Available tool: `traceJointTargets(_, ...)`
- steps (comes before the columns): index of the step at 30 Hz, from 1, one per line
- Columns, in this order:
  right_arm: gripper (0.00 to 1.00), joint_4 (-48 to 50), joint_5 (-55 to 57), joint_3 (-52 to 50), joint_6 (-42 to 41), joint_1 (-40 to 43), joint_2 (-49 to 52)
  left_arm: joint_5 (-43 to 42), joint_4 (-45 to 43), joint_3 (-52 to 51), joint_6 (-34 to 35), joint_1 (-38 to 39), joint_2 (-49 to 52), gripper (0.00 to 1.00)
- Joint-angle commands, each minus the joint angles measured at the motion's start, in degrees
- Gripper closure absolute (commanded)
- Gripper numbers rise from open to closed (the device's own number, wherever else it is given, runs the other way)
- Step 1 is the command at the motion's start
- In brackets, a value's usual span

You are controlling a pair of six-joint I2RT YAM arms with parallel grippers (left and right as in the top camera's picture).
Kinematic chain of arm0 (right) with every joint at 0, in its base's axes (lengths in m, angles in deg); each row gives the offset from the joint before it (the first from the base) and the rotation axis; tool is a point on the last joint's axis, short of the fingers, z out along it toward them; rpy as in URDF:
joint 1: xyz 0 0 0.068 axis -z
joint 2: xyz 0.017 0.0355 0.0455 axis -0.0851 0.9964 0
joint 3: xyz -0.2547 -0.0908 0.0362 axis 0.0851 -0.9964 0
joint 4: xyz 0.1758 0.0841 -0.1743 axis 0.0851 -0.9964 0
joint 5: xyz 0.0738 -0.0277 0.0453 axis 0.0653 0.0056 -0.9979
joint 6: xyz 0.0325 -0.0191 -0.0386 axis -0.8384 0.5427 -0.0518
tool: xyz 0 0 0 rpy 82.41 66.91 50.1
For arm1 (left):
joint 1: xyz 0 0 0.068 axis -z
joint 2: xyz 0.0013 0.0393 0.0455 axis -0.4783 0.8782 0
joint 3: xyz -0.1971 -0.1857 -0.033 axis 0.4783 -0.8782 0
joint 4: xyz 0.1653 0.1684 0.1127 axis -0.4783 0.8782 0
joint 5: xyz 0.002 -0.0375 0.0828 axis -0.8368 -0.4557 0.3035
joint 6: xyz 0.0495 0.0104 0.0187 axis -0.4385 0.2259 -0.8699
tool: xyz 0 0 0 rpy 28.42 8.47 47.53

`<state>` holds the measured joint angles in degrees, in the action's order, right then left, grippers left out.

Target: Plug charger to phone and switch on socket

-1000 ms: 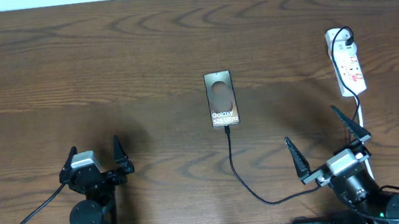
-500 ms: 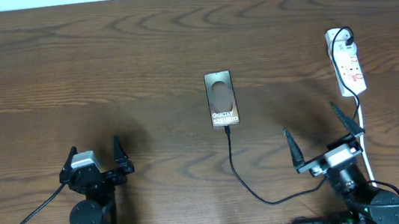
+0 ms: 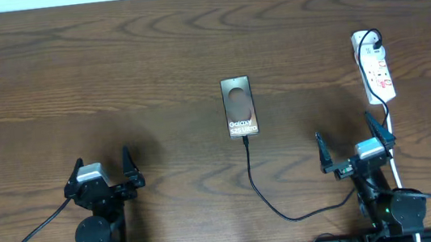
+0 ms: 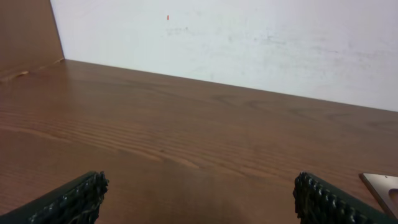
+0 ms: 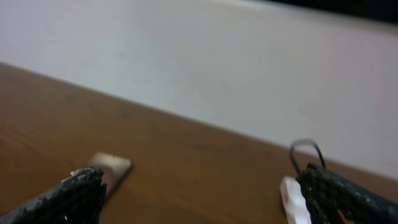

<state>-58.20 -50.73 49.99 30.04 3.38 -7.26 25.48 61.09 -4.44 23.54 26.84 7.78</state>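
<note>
The phone [image 3: 240, 107] lies face up at the table's middle, silver-grey with a brownish oval. The black charger cable [image 3: 257, 181] runs from the phone's near end down and right toward the right arm; its tip sits at the phone's near edge. The white socket strip [image 3: 375, 75] lies at the far right with a black plug at its far end. My right gripper [image 3: 350, 145] is open and empty, below the socket. My left gripper [image 3: 103, 166] is open and empty at the near left. The right wrist view shows the phone [image 5: 111, 166] and socket [image 5: 292, 198], blurred.
The socket's white cord [image 3: 392, 145] runs down past my right gripper. A white wall [image 4: 249, 43] stands behind the table's far edge. A corner of the phone [image 4: 382, 186] shows in the left wrist view.
My right arm has turned and come down, with the fingers now pointing up the table. The left arm, phone, cable and socket have not moved.
</note>
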Motion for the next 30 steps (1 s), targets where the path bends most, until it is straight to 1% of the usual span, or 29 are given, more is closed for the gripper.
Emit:
traceJointTargets(1,0.01,-3.58,3.91,-0.11,-0.85,0.44,-0.37,0.52,2.49,-0.92,-0.37,-0.22,-0.37,0.03)
traceJointTargets(4,0.01,-6.51,5.11,-0.11,-0.85,0.44,-0.35,0.52,2.49,-0.92,-0.35,-0.22,-0.37,0.03)
traceJointTargets(7,0.01,-6.67,5.88,-0.11,-1.03,0.44,-0.35,0.52,2.49,-0.92,-0.37,-0.22,-0.37,0.02)
traceJointTargets(11,0.01,-7.13,10.93,-0.11,-8.0,0.44,-0.35,0.52,2.49,-0.92,-0.37,-0.22,-0.37,0.02)
traceJointTargets(30,0.01,-7.13,11.17,-0.11,-8.2,1.49,-0.35,0.52,2.49,-0.92,-0.37,-0.22,-0.37,0.03)
